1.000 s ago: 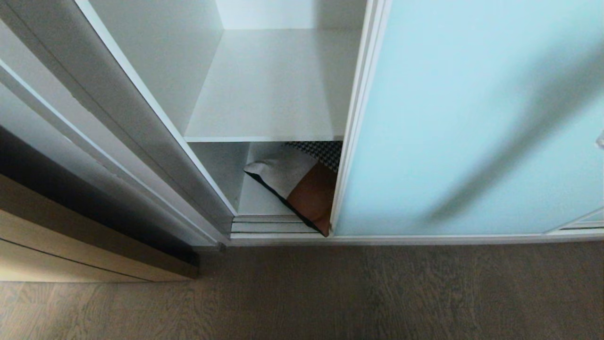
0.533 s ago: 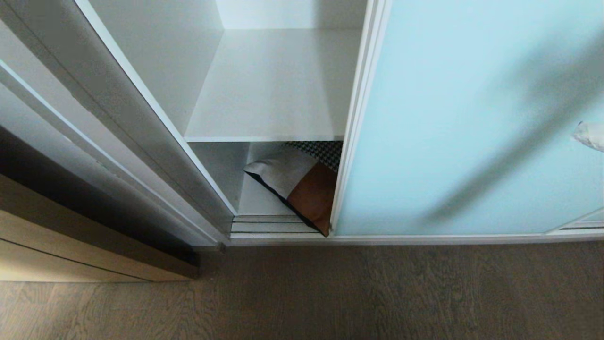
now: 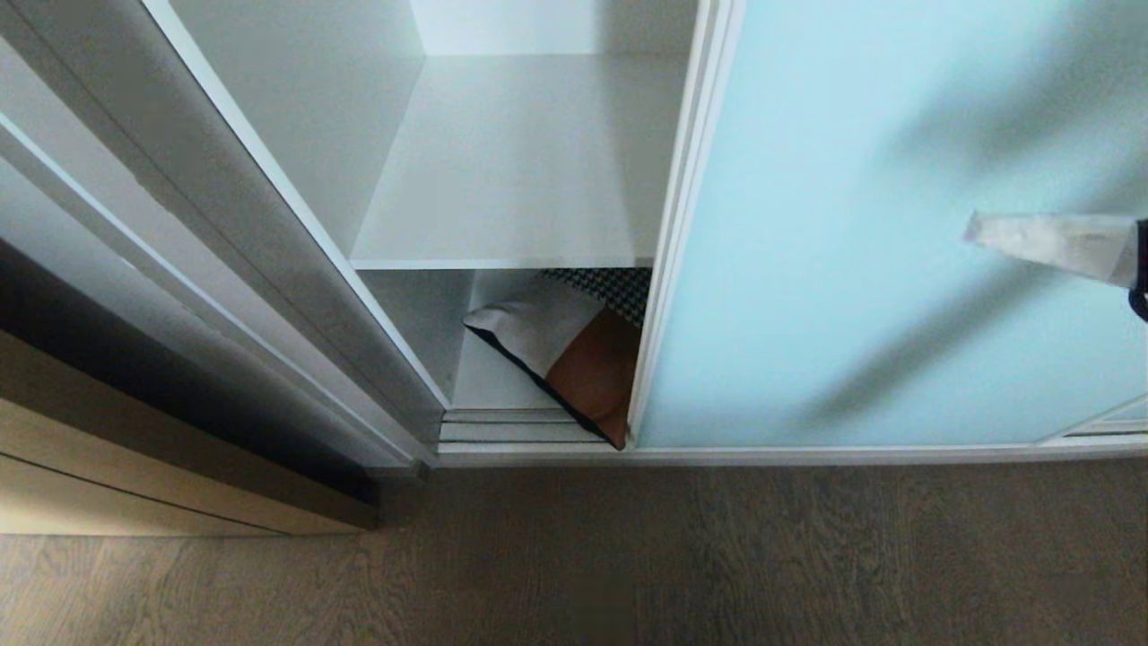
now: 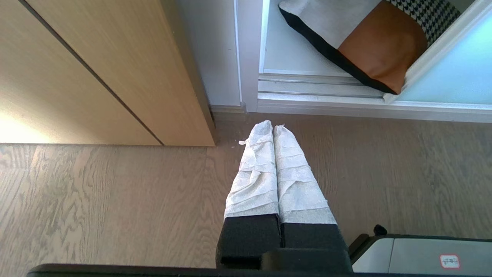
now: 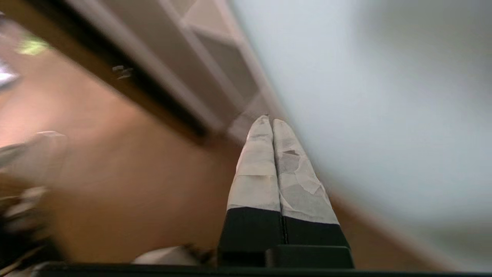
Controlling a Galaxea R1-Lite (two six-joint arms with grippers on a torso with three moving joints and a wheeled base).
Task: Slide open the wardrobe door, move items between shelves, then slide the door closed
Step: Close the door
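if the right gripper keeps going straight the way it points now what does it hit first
Probably the white edge frame of the sliding door. The shut right gripper points leftward across the frosted panel towards that edge. How far it hangs off the glass is unclear; it could graze the panel first.

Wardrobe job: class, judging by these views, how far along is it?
Done: the sliding wardrobe door is partly open. The items lie low, under a bare shelf. In hand: the shut right claw reaches across the glass; the shut left claw hangs over the floor. Left: finishing any moves, closing.
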